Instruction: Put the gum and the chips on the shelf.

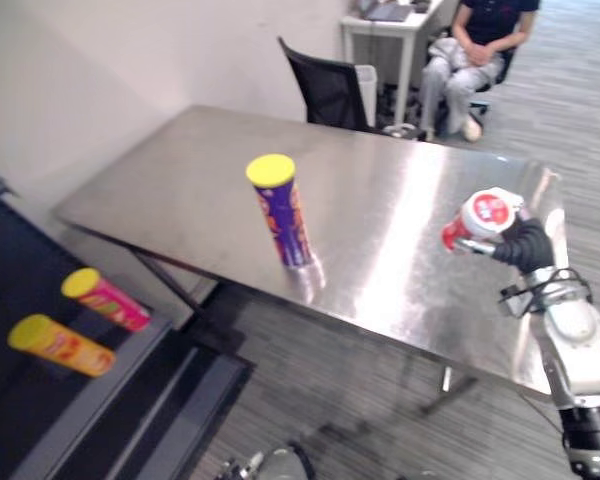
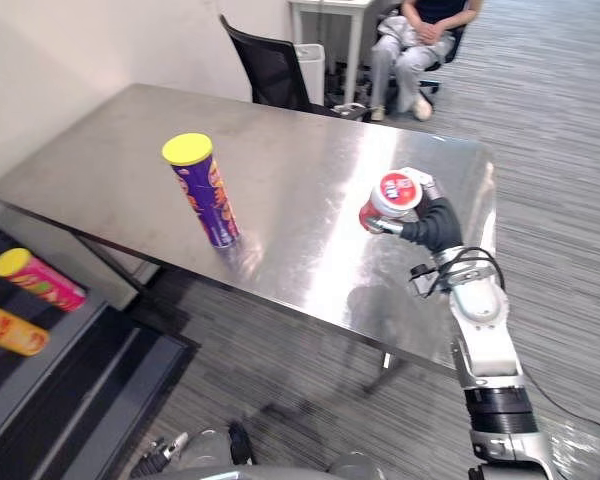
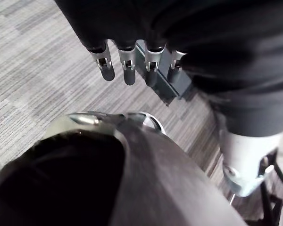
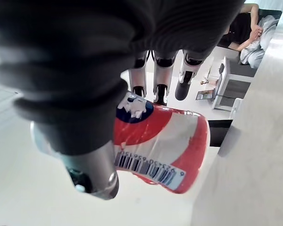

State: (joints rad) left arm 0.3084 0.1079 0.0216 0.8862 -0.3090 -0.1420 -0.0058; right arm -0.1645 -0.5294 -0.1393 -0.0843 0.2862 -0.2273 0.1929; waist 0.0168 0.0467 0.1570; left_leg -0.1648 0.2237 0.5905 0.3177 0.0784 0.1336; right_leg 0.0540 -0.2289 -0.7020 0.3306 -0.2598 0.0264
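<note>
Right now the right robot hand (image 2: pixel 430 225) is squeezing the tipped gum (image 2: pixel 392 195) near the table's (image 1: pixel 180 190) right edge. Chips (image 1: pixel 282 212) are standing mid-front. The shelf (image 1: pixel 90 400) is lying far left, by the loose left robot hand (image 3: pixel 127 66).

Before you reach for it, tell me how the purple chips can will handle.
Tall and narrow on its end, the purple chips can would probably tip if pushed high. Once down, its round body would likely roll on the steel table.
</note>
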